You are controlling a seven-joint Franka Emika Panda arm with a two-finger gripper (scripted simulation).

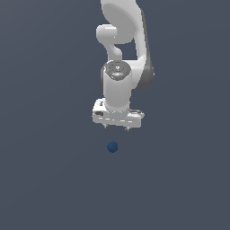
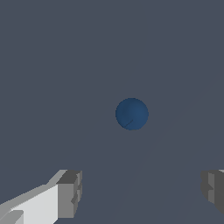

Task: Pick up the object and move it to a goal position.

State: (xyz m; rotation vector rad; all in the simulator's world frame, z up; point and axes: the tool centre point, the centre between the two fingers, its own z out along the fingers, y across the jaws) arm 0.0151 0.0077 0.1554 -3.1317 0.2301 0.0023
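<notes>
Hanging in the upper middle of the exterior view, the arm (image 1: 123, 54) points its gripper (image 1: 116, 127) downward. The ball (image 1: 112, 147) lies apart from it, just below the fingertips in that frame and slightly toward the exterior view's left of the gripper's centre. Nothing touches the ball; it sits near the frame's middle on a plain dark grey-blue surface (image 1: 49, 179).

Wrist view: the ball (image 2: 131, 113) shows clear of both fingers (image 2: 69, 194), with a wide gap between the two grey pads. The gripper is released, jaws spread, holding nothing.

Writing: none readable on the arm, gripper or ball.

Hard to make out: the fingertips in the exterior view are tiny dark stubs under the white gripper body. In the wrist view one finger is cut off at the frame edge. The arm's upper part runs out of the exterior frame. Height of the gripper above the surface cannot be judged.
</notes>
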